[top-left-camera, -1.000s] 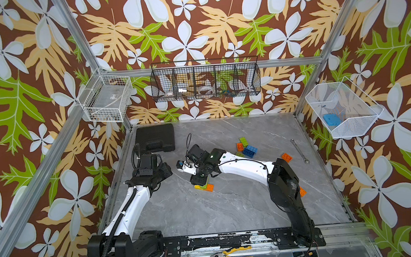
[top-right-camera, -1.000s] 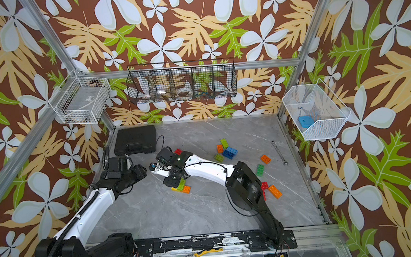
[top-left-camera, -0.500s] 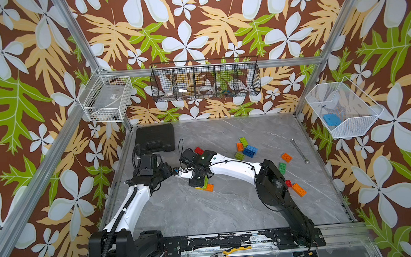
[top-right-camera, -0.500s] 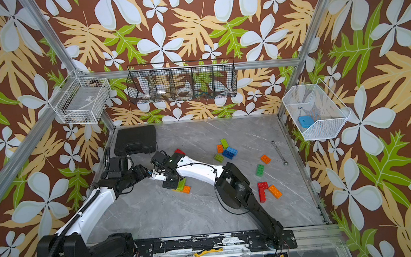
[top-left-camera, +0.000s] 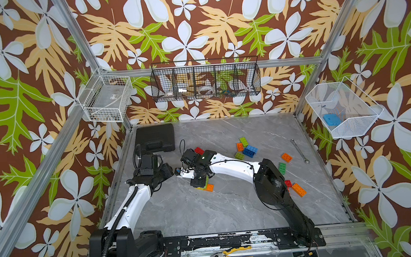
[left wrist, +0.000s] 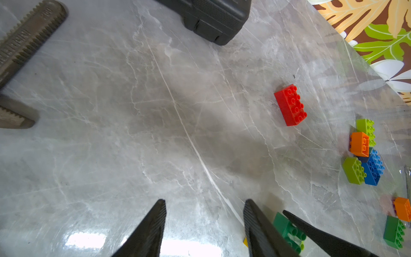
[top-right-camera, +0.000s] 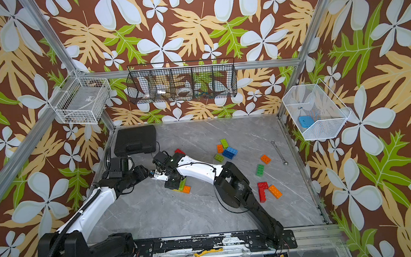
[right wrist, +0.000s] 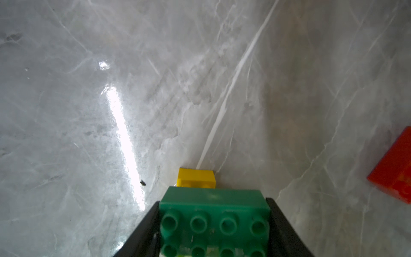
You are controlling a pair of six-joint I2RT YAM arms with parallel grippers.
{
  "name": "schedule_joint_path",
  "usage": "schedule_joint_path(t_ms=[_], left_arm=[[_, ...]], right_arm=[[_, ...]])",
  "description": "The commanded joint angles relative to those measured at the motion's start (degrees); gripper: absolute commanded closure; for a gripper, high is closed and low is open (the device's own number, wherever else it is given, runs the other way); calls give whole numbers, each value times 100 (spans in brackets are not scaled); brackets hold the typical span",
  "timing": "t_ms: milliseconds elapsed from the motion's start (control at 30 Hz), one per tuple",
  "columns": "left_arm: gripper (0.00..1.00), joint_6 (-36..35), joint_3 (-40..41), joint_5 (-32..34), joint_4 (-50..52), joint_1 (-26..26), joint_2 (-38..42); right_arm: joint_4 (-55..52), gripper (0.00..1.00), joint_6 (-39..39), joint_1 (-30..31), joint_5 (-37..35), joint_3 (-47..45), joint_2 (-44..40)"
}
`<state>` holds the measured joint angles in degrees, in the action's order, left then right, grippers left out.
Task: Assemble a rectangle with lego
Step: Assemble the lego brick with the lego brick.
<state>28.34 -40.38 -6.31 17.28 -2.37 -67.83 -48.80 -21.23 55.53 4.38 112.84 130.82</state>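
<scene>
I see open surface (top-left-camera: 201,214) across the front left and centre, room for either arm to pass. Farther back, the black case (top-left-camera: 154,138) blocks the left corner, the right arm (top-left-camera: 232,168) spans the middle, and loose bricks (top-left-camera: 250,151) and a wrench (top-left-camera: 299,151) litter the right.

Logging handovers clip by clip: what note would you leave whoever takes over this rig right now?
Left gripper: open, empty.
Right gripper: shut on a dark green brick, at the small cluster beside the yellow brick and orange brick.
Done: cluster started; no rectangle yet.
To do: seat the green brick if unseated, then add loose ones: red brick, lime-orange-blue group, red-orange pair, others.
</scene>
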Motion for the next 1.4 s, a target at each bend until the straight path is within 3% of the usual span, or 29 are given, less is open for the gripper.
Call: schedule_joint_path(t_ms=[0, 933, 1367], left_arm=[[42, -10, 13, -10, -101, 0, -5], [42, -4, -14, -11, -123, 0, -55], [42, -21, -14, 59, -87, 0, -33]], right_arm=[[-18, 46, 38, -12, 124, 10, 16], [70, 48, 355, -86, 142, -220, 59], [208, 59, 418, -167, 256, -547, 69]])
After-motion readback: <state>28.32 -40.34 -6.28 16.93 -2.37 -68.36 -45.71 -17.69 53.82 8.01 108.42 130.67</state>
